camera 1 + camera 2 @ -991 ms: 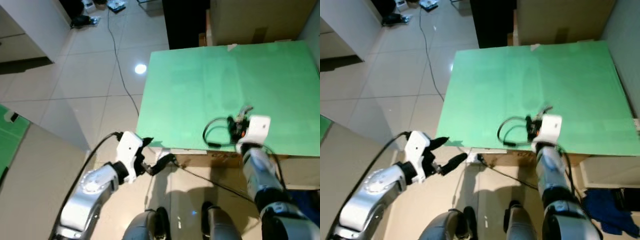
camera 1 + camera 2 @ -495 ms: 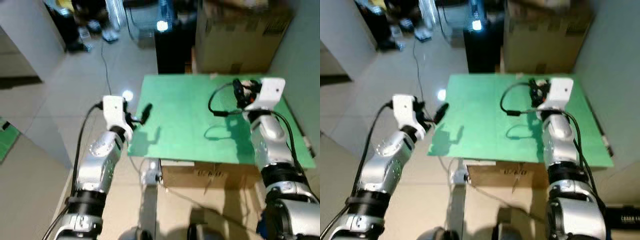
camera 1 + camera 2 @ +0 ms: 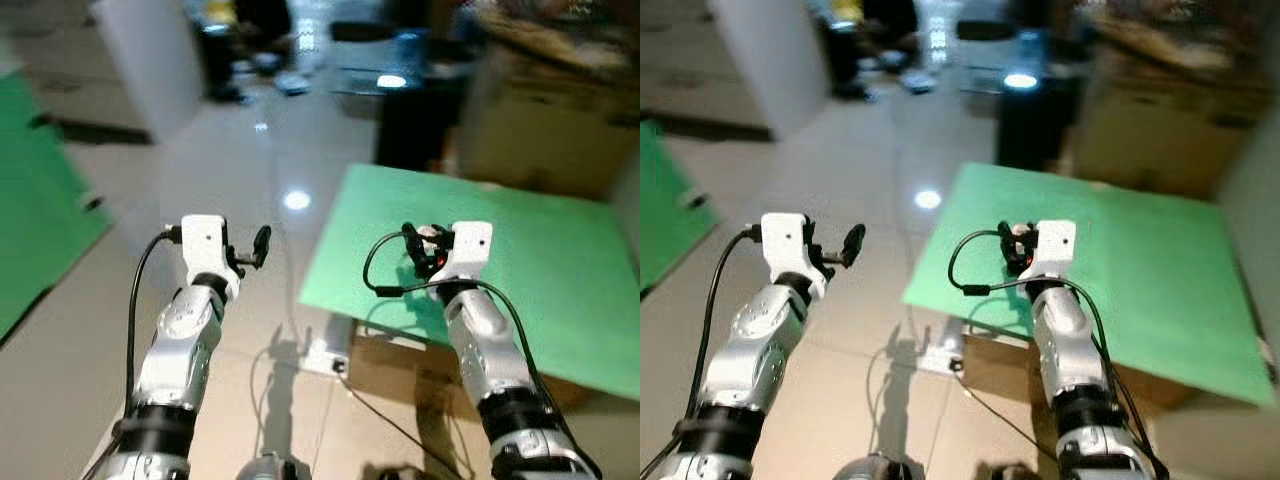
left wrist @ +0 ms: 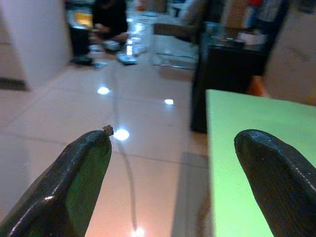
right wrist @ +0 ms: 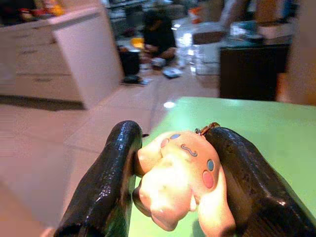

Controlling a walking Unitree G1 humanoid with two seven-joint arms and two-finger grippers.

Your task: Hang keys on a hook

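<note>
Two silver jointed arms with white wrist housings, black cable looped to each; left gripper (image 3: 258,243) and right gripper (image 3: 418,250) with long black fingers.

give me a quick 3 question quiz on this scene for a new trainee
1. True or false: the right gripper is shut on a pale smooth keychain charm.
2. What stands between the fingers of the left gripper?
A. a key
B. nothing
C. a cable
3. What colour is the table top under the right gripper?

Key
1. True; the charm sits pinched between both black fingers.
2. B; the fingers stand wide apart with only floor and table behind them.
3. Green.
</note>
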